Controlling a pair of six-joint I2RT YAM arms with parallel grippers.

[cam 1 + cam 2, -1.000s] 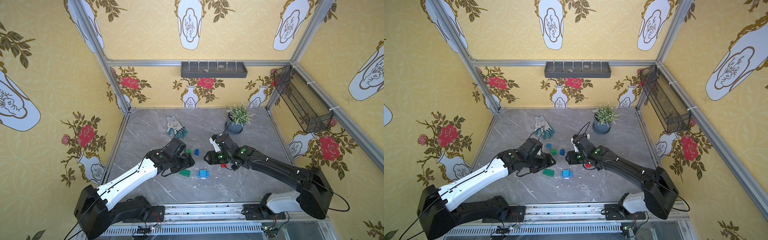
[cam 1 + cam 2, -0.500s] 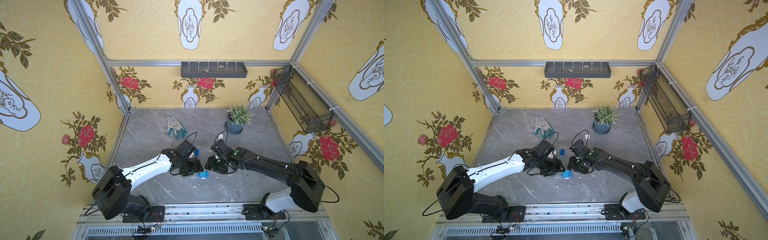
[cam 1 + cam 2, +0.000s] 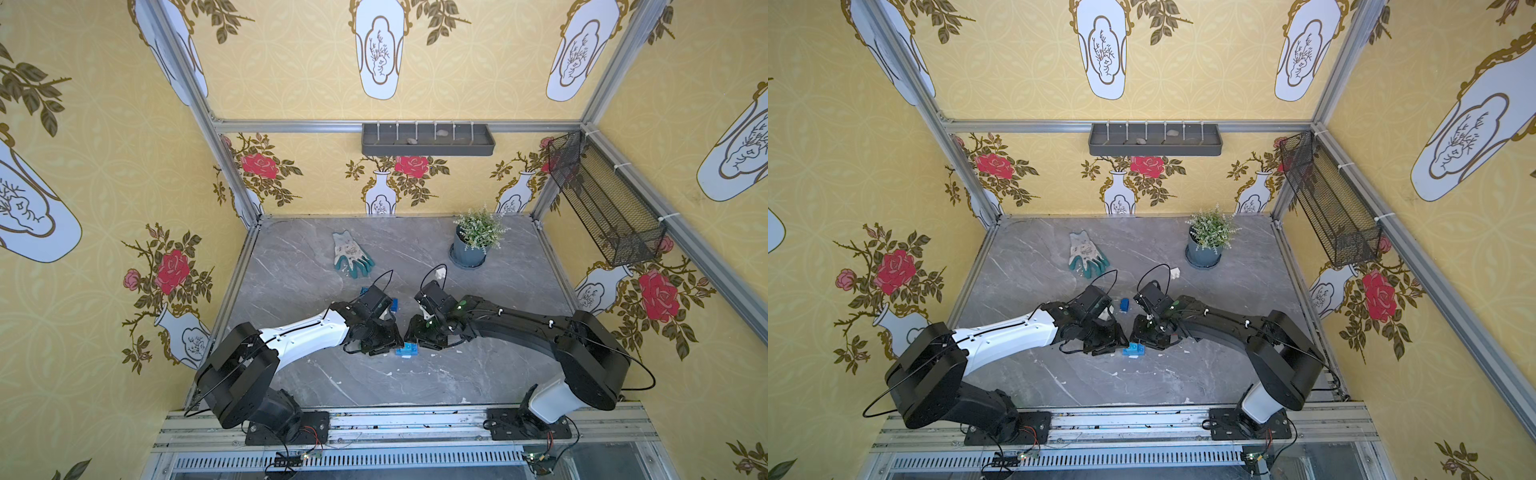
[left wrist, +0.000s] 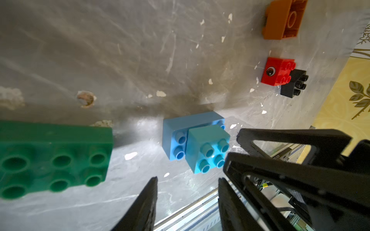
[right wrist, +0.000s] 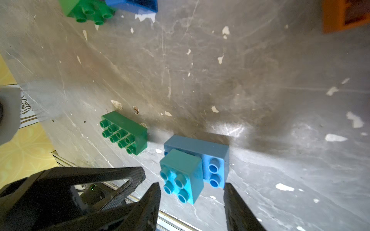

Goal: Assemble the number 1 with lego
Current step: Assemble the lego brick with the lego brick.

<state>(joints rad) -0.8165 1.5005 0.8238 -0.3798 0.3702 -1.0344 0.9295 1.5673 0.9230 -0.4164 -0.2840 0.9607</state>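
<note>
Judging by looks, the lego stack (image 3: 406, 350) (turquoise square brick (image 4: 208, 152) on light-blue long brick (image 4: 174, 130)) was light, rigid, slick; best pinched by the long brick's flat sides. It sat on the bench (image 3: 374, 386) between left claw (image 4: 187, 180) and right claw (image 5: 191, 185), both part-open, empty. Wrist views showed the green long brick (image 5: 124, 133); top views hid it.

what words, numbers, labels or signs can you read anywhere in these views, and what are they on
No words, numbers or brand names are readable in any view.
Only sign: a printed cartoon eye, on the side of the red brick.
Stud tops of the light blue square brick: no lettering can be made out.
</note>
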